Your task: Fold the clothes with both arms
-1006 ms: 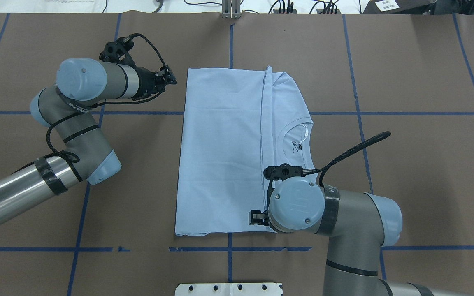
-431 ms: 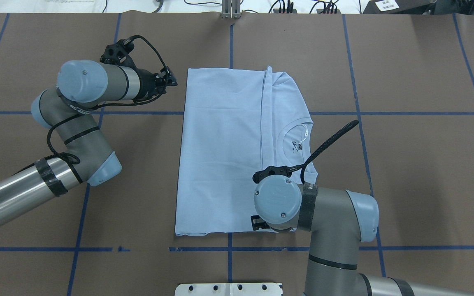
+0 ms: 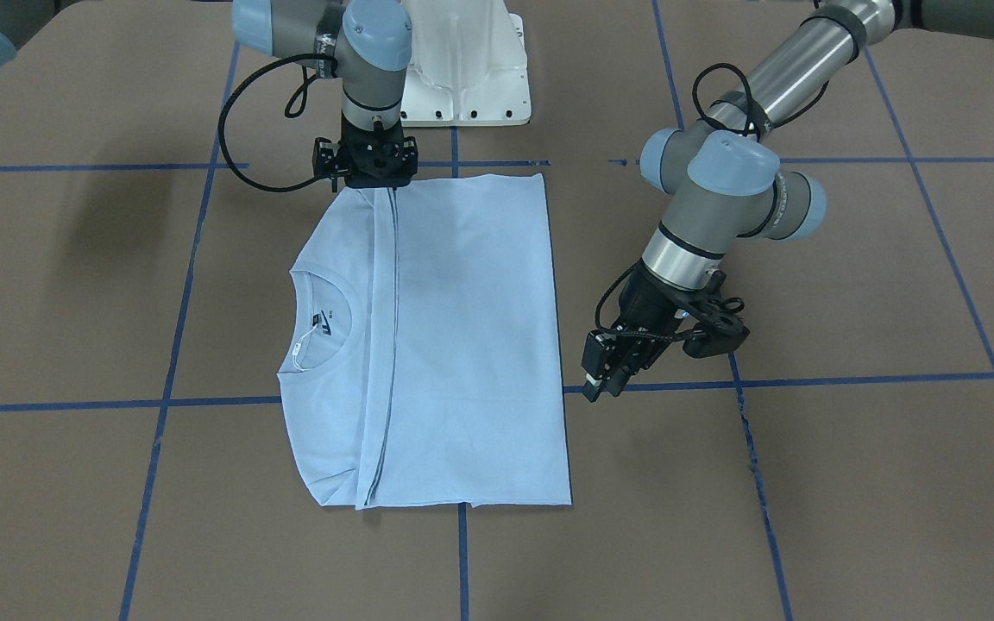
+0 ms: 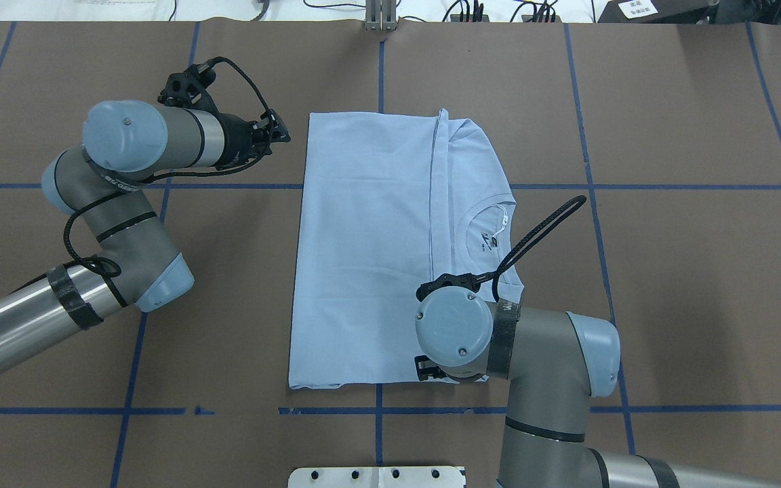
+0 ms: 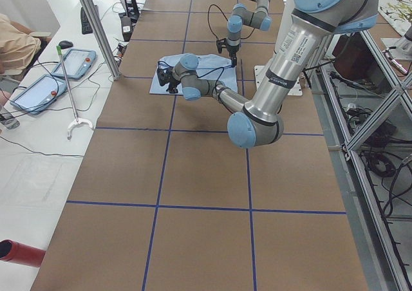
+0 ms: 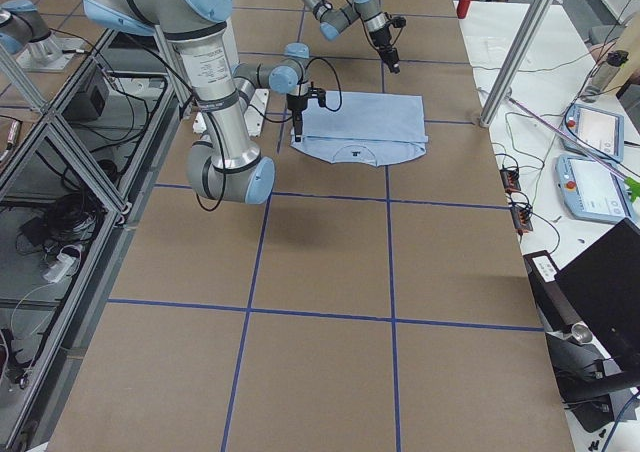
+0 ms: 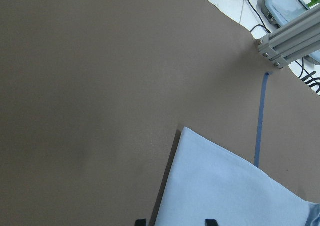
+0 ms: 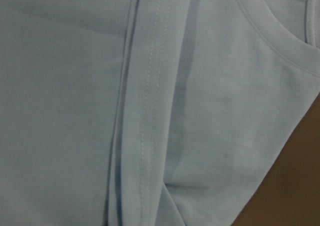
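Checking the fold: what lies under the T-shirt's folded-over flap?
The shirt's own lower layer; its collar and neck label show past the hem of the flap. The rest is covered.

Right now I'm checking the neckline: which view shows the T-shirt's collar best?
Exterior front-facing: the collar lies unobstructed. Overhead, a cable crosses its edge; right wrist sees part, left wrist none; side views, barely.

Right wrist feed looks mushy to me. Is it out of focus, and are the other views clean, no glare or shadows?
Right wrist view: soft and dim, too close to the T-shirt, though the hem stitching still reads. Left wrist view: sharp; thin shadow along the shirt's edge. Overhead view: even light, no glare. Front-facing view: faint arm shadow on the table.
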You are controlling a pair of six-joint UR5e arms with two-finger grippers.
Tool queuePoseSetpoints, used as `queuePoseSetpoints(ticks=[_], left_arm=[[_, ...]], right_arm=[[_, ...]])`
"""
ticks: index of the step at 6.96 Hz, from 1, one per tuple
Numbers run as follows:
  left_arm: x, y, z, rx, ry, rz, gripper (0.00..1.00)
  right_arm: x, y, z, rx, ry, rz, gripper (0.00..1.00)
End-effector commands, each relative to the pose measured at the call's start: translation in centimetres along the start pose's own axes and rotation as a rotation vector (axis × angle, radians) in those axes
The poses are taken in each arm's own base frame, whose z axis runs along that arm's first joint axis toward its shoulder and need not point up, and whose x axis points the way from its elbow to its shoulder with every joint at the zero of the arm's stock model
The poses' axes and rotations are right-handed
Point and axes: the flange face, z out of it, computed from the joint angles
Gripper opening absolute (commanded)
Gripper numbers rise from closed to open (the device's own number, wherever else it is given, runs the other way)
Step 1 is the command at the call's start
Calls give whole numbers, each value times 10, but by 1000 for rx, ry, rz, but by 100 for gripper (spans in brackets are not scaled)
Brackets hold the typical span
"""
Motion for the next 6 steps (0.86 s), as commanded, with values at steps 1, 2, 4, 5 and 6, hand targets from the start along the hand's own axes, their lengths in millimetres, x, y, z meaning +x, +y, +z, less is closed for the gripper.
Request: queuePoseSetpoints(ticks=[1, 2, 4, 5, 6], left_arm=[[7, 3, -13, -2, -16, -2, 49], [6, 4, -13, -11, -20, -4, 49], [7, 4, -14, -11, -18, -4, 49], [8, 4, -16, -11, -14, -1, 49], [12, 4, -19, -10, -6, -1, 49]], right_arm=[[12, -2, 9, -18, 17, 11, 97], [24, -8, 11, -16, 27, 20, 98], [90, 2, 19, -25, 71, -51, 98], [114, 15, 6, -19, 59, -60, 98], [101, 11, -3, -21, 61, -48, 99]])
